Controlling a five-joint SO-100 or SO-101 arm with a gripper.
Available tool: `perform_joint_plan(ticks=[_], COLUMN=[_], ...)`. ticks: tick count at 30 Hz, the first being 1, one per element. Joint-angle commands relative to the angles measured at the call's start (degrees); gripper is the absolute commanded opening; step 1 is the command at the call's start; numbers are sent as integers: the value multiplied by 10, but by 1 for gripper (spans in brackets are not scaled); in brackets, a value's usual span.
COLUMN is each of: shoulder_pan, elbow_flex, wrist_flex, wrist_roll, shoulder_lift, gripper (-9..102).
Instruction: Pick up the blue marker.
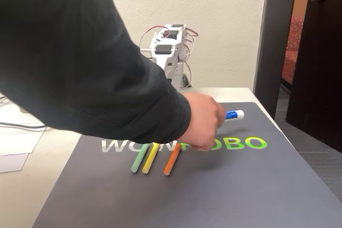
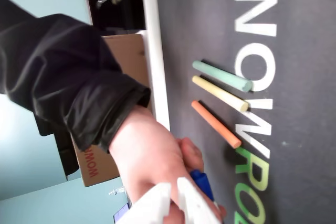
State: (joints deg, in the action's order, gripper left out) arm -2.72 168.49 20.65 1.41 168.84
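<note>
A person's hand (image 1: 206, 121) holds the one blue marker (image 1: 233, 115) on the grey mat (image 1: 214, 196), right of three sticks, green (image 1: 138, 159), yellow (image 1: 149, 158) and orange (image 1: 171, 159), while the opening of the gripper (image 2: 176, 203) cannot be told.

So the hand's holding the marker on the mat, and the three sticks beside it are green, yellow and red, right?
Nearly. The hand does hold the marker on the mat, but the third stick is orange, not red. The fixed view shows green, yellow and orange lying side by side, and the wrist view agrees.
</note>
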Motion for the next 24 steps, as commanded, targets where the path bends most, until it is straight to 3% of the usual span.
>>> perform_joint_plan(ticks=[1, 9, 17, 24], shoulder_pan=[2, 7, 10, 9], elbow_flex=[42, 57, 58, 58], wrist_flex=[-18, 33, 187, 261], wrist_roll=[-11, -19, -23, -28], shoulder_lift=[59, 101, 180, 214], gripper=[0, 0, 0, 0])
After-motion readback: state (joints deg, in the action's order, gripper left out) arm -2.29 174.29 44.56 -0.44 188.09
